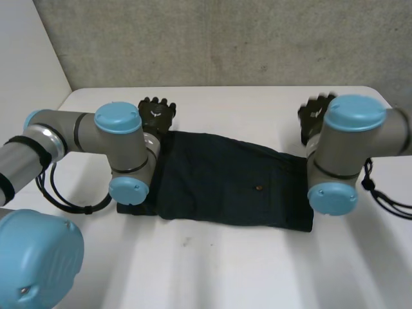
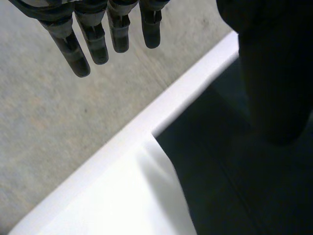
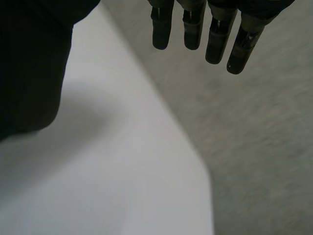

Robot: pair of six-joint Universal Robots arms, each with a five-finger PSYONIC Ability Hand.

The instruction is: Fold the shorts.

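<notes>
Dark navy shorts (image 1: 225, 180) lie flat across the middle of the white table (image 1: 212, 270), with a small button (image 1: 258, 188) on top. My left hand (image 1: 156, 114) hovers open just beyond the shorts' far left corner, holding nothing. In the left wrist view its fingers (image 2: 95, 41) hang straight, and the shorts (image 2: 244, 186) lie off to the right. My right hand (image 1: 315, 119) is open past the far right corner, off the cloth. In the right wrist view its straight fingers (image 3: 190, 32) hang over the table's edge (image 3: 146, 161).
A grey wall (image 1: 225, 38) rises behind the table's far edge. Bare white table surface stretches in front of the shorts. My two arms flank the shorts, with their wrists over the left end (image 1: 129, 187) and the right end (image 1: 331, 196).
</notes>
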